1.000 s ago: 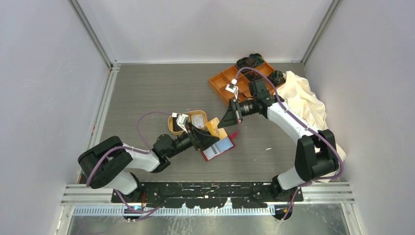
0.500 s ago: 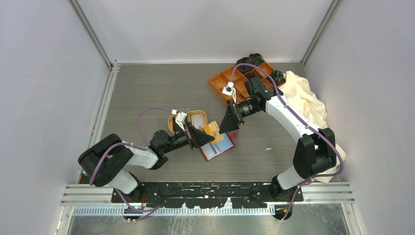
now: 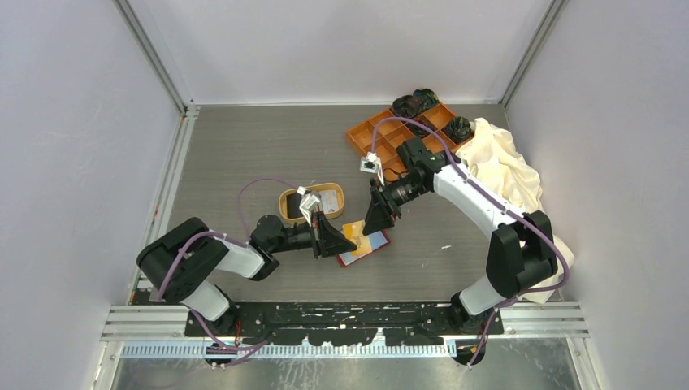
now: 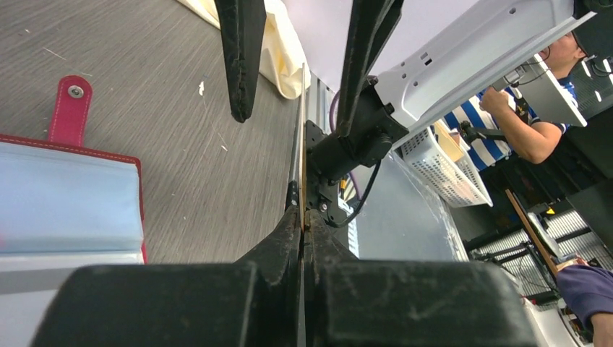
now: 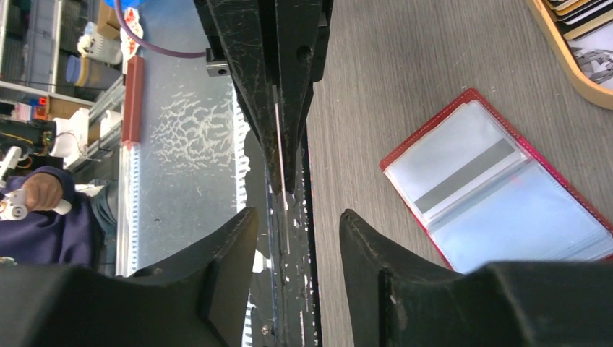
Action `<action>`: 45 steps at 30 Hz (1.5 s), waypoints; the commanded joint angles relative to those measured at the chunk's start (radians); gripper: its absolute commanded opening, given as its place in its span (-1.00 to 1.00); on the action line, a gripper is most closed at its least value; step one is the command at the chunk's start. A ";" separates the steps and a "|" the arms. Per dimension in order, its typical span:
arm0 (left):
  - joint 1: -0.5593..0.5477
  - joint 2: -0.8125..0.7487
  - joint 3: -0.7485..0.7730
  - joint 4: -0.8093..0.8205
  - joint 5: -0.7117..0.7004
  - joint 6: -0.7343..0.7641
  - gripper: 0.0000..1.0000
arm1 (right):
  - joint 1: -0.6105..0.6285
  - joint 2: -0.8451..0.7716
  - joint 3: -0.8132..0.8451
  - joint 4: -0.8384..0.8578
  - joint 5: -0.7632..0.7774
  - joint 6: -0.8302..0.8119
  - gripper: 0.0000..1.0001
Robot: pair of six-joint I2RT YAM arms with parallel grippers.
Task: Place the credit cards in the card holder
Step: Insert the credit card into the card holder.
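In the top view the left claw (image 3: 353, 242) and right claw (image 3: 376, 231) cover part of the card holder (image 3: 362, 253), hiding its slots. From the left wrist, the card (image 4: 302, 123) pinched in the left claw shows only as a thin edge, its faces unseen. There the card holder runs off the left edge and the right claw's fingers (image 4: 242, 58) off the top. From the right wrist, the card holder is cut by the right edge and the oval dish (image 5: 571, 66) by the top corner. The cards (image 5: 578, 14) in it show only in part. The orange tray (image 3: 370, 130) sits partly behind the right arm (image 3: 479, 199), its dark contents too small to name.
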 commanded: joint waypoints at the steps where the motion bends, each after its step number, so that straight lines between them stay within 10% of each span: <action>1: 0.004 0.014 0.037 0.049 0.048 0.010 -1.00 | 0.029 -0.043 -0.008 0.106 0.039 0.073 -0.03; 19: 0.004 -0.002 0.034 0.004 0.021 0.022 -0.99 | 0.049 -0.001 0.068 -0.048 -0.015 -0.007 -0.98; 22: 0.004 -0.043 0.015 -0.049 -0.041 0.018 -0.52 | 0.040 0.004 0.079 -0.065 0.009 -0.005 -0.98; 25: 0.004 -0.166 -0.038 -0.178 -0.170 0.032 -0.05 | -0.014 0.005 0.018 0.031 0.009 0.112 -0.98; 32: -0.059 -0.728 -0.049 -1.070 -0.609 0.131 0.39 | -0.073 0.007 -0.139 0.376 0.172 0.420 -0.98; 38: -0.076 -0.934 -0.118 -1.218 -0.775 -0.065 0.31 | -0.069 0.086 -0.146 0.407 0.251 0.431 -0.98; 45: -0.178 -0.737 -0.053 -1.229 -0.910 -0.194 0.19 | -0.036 0.168 -0.121 0.398 0.309 0.429 -0.98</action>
